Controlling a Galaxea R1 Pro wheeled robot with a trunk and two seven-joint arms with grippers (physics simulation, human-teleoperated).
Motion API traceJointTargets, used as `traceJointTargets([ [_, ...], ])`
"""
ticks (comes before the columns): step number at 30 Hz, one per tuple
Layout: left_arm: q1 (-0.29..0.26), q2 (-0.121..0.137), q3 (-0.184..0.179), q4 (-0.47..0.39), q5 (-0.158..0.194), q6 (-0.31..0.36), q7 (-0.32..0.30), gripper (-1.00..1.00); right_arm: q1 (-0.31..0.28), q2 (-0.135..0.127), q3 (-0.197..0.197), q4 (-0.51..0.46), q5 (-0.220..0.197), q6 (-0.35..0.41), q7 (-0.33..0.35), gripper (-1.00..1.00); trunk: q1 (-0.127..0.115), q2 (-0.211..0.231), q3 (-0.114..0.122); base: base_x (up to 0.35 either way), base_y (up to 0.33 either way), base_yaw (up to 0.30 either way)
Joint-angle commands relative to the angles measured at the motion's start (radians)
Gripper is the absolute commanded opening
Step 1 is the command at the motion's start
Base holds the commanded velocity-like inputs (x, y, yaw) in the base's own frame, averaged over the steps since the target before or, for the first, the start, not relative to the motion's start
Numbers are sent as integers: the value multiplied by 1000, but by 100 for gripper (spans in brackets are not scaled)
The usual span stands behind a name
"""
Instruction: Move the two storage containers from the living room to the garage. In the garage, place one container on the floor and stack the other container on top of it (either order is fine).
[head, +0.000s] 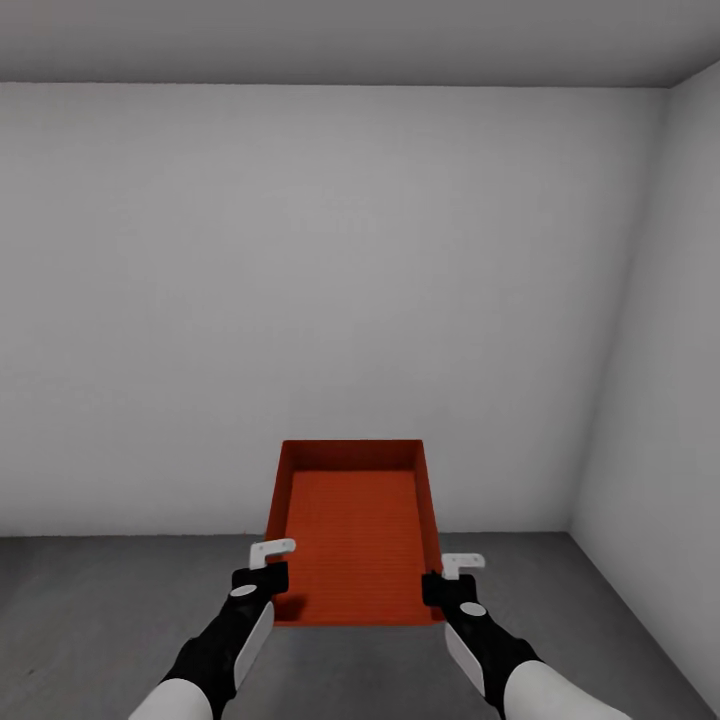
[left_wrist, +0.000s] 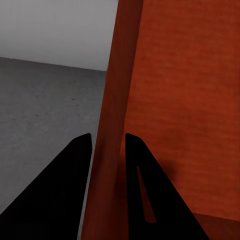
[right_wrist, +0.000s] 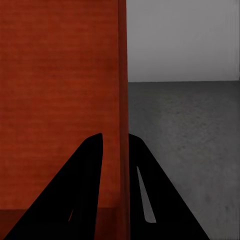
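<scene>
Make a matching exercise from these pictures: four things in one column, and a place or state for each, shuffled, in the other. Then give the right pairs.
Things
1. storage container
2. left gripper
3. right gripper
4. floor

Places or states
A. dark grey, lying under everything
B. shut on the container's wall, at the head view's right
C. orange-red, open-topped, held up between both arms
D. shut on the container's wall, at the head view's left

Pairs: 1-C, 2-D, 3-B, 4-A
</scene>
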Motion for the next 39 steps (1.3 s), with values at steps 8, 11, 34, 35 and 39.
traceJointTargets([
  [8, 0, 9, 0, -3, -9, 8, 16, -100, -1, -5, -13, 1, -7, -6, -33, -100, 1, -1, 0, 321, 0, 0],
  [11, 0, 9, 0, -5, -9, 8, 16, -100, -1, -5, -13, 1, -6, -6, -33, -100, 1, -1, 0, 321, 0, 0],
  [34, 0, 4, -6, -14, -10, 9, 16, -100, -1, -4, -12, 1, -7, -9, -33, -100, 1, -1, 0, 59, 0, 0],
  [35, 0, 4, -5, -15, -10, 9, 16, -100, -1, -4, -12, 1, -7, -9, -33, -100, 1, -1, 0, 0, 0, 0],
  [39, 0, 4, -5, -17, -9, 9, 15, -100, -1, -4, -11, 1, -6, -9, -33, -100, 12, -22, -10, 0, 0, 0],
])
